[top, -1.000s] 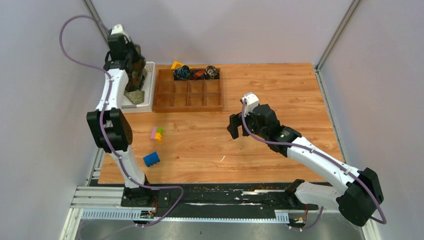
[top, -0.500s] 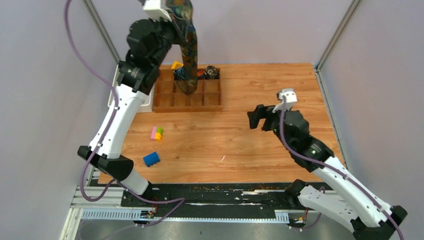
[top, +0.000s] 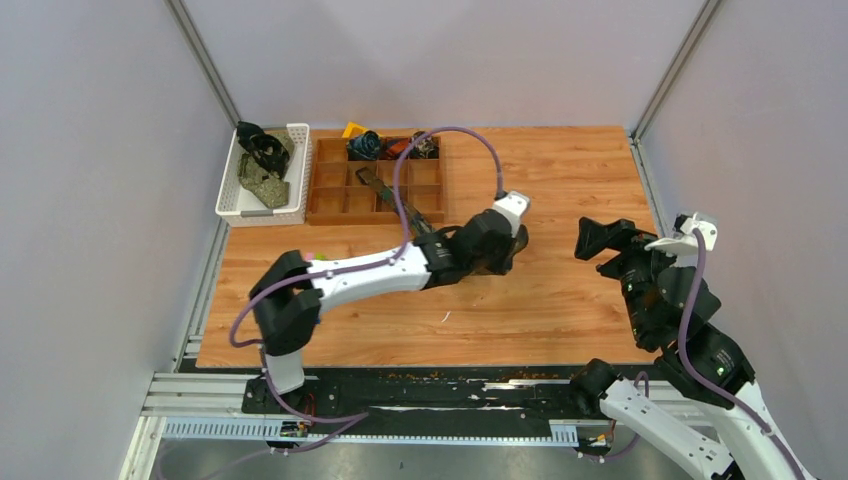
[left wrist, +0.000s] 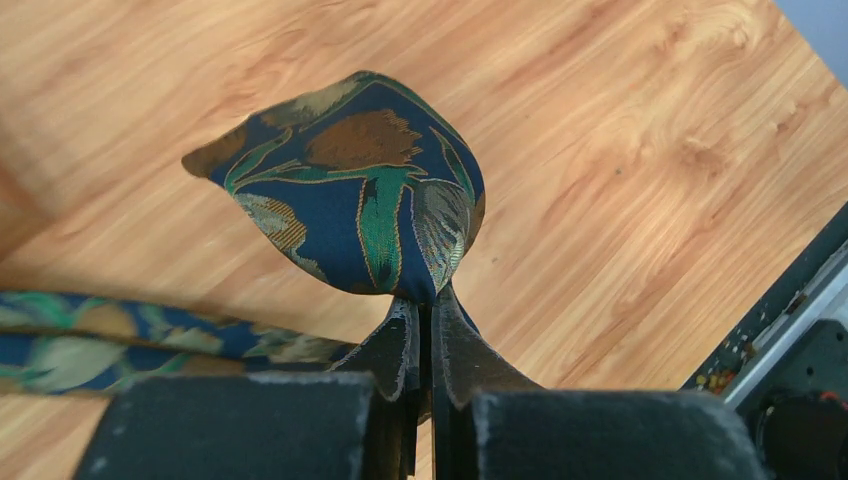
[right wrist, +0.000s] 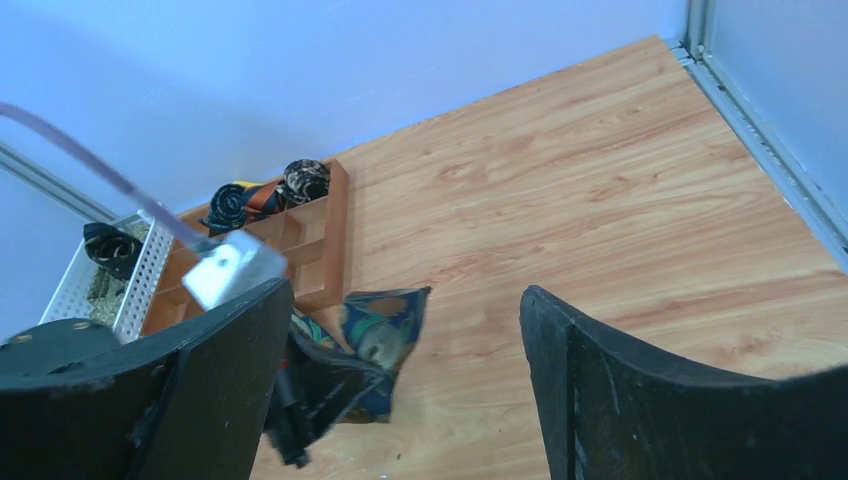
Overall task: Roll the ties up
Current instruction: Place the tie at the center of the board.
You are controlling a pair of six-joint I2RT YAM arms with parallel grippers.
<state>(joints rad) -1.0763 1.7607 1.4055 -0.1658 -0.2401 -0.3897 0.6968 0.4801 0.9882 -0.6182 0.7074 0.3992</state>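
My left gripper is shut on the wide pointed end of a navy tie with a green and brown pattern, low over the middle of the table. In the top view this tie trails from the left gripper back across the wooden tray. Three rolled ties fill the tray's back compartments. More ties lie in the white basket. My right gripper hangs open to the right of the held end, with nothing in it. The right wrist view shows the tie's end between its spread fingers, farther off.
A yellow block sits behind the tray. Bare wood stretches to the right of the tray up to the metal frame rail at the table's right edge. The left arm's purple cable loops over the tray.
The left arm lifted the tie out of the basket, swung it high over the tray and came down at mid-table. The right arm drew back to the right, its jaws narrowing slightly.
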